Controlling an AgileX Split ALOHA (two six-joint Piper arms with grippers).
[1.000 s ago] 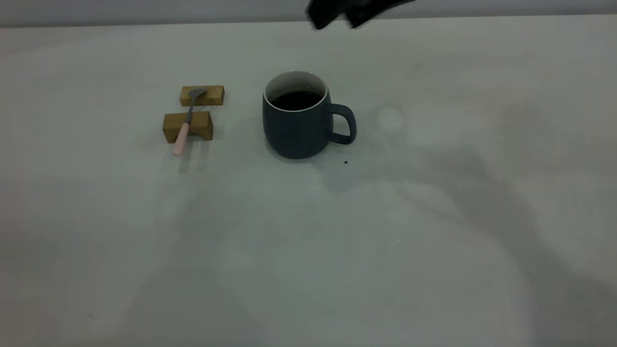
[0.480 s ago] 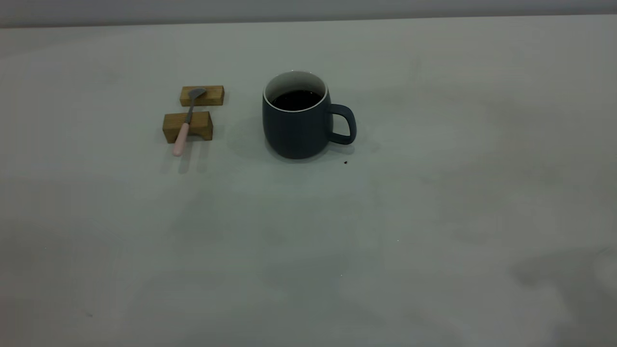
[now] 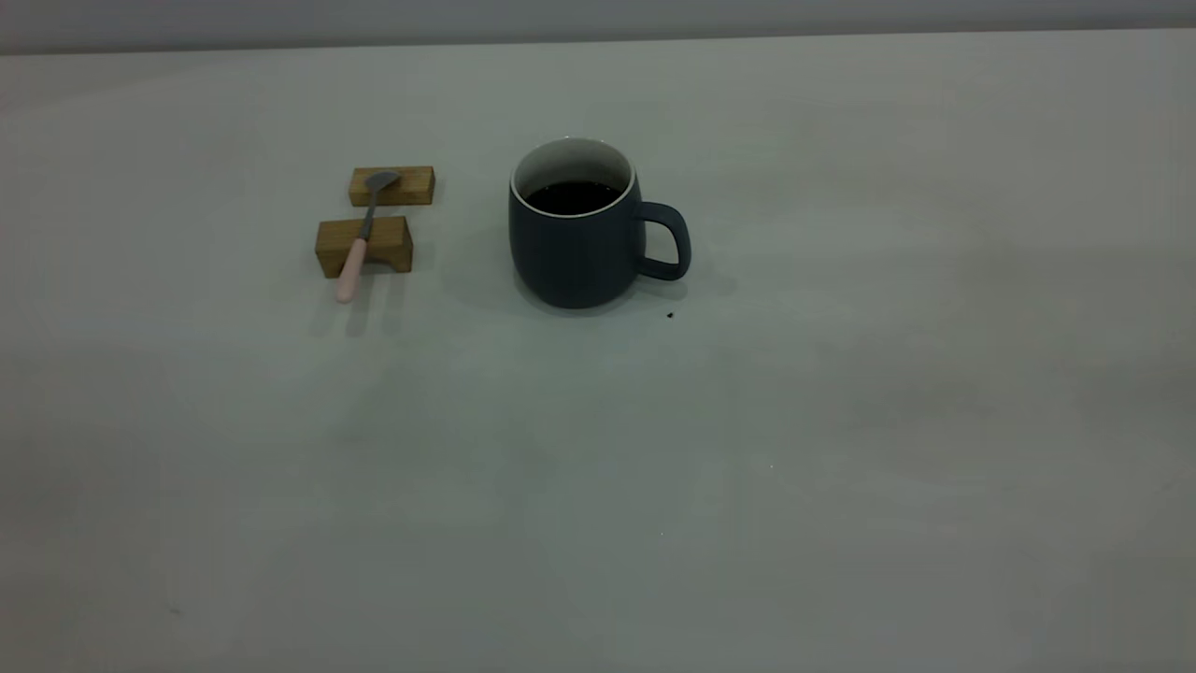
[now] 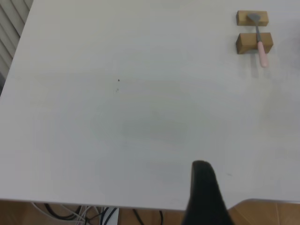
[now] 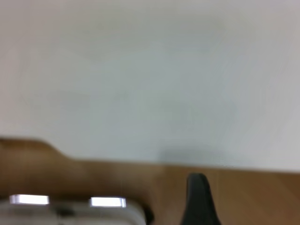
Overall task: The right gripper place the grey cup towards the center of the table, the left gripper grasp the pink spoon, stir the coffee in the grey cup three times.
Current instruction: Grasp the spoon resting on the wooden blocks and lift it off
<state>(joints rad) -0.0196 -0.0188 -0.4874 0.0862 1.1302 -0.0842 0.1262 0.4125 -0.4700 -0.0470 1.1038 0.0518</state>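
The grey cup stands upright near the middle of the table, handle pointing right. Dark coffee lies flat inside it. To its left the pink spoon rests across two wooden blocks, pink handle toward the front and bowl on the far block. The left wrist view shows the same spoon far off. Neither gripper appears in the exterior view. My left gripper hovers over the table's near edge, far from the spoon. My right gripper hangs beyond a table edge over brown floor. Nothing is held.
The two tan wooden blocks sit one behind the other left of the cup. A tiny dark speck lies just right of the cup's base. Cables hang below the table edge in the left wrist view.
A second ago a black gripper showed at the top edge above the cup; it has pulled out of view. The arm shadows on the table have faded. Cup and spoon have not moved.
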